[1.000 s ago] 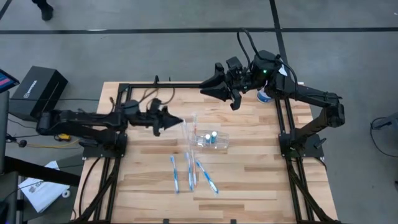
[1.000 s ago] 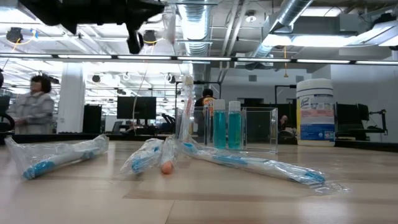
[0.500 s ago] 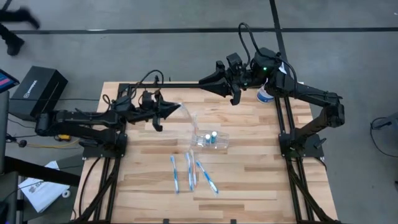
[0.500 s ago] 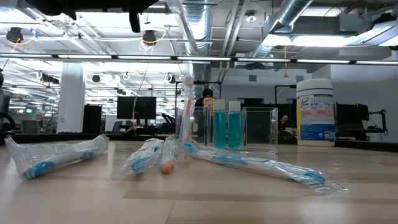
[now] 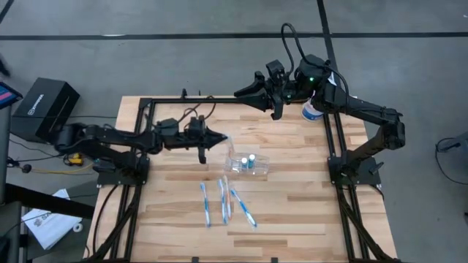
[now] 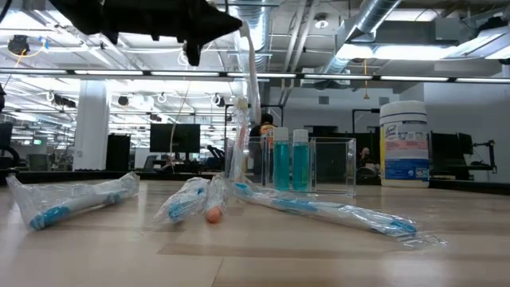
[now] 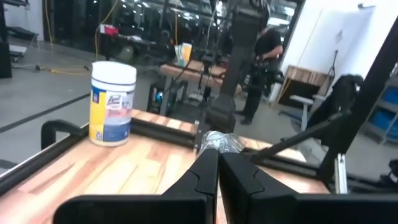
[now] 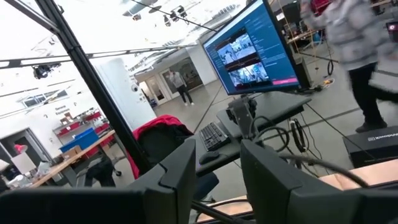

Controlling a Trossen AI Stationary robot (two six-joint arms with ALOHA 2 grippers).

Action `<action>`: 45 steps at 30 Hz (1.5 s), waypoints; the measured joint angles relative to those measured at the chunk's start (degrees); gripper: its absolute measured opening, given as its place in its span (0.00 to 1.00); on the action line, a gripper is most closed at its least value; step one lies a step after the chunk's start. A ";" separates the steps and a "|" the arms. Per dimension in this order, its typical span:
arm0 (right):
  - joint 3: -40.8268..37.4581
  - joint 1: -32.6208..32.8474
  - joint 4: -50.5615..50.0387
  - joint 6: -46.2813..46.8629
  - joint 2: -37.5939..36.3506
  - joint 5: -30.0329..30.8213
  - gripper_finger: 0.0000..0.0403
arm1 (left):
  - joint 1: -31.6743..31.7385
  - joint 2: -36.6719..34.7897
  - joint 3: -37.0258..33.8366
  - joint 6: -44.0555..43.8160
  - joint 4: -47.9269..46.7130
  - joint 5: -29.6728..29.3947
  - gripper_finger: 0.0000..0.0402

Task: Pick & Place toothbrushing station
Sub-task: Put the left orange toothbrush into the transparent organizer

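L gripper (image 5: 219,138) clamped on a wrapped toothbrush (image 6: 249,68), held just above the toothbrushing station (image 5: 246,164) mid-table. R gripper (image 5: 241,93) part open, empty, parked high at far edge. To do well: keep brush upright, centre over the taller cup part, lower slowly (wrapper could snag the rim). Low view shows blue bottles (image 6: 288,159) in station; wrist view shows only pinched wrapper tip (image 7: 219,142) and canister (image 7: 113,103).

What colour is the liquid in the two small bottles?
Teal blue, in both bottles; the low view shows it best.
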 joint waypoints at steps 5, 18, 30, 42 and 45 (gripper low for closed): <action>0.00 0.00 -0.02 0.00 0.00 0.00 0.29 | -0.15 1.44 0.00 1.90 -0.58 -0.01 0.00; 0.00 0.11 -0.48 0.02 0.00 -0.07 0.29 | 0.05 8.82 0.04 2.61 -1.46 1.92 0.00; 0.00 0.15 -0.46 0.02 0.00 -3.12 0.29 | 0.05 12.78 0.11 0.34 -0.92 4.06 0.01; 0.00 0.13 -0.42 -0.17 0.00 -5.60 0.29 | 0.05 12.84 0.04 -2.91 -1.69 4.51 0.27; 0.00 0.13 -0.42 -0.15 0.00 -6.34 0.29 | 0.05 12.84 0.04 -3.56 -1.63 4.49 0.37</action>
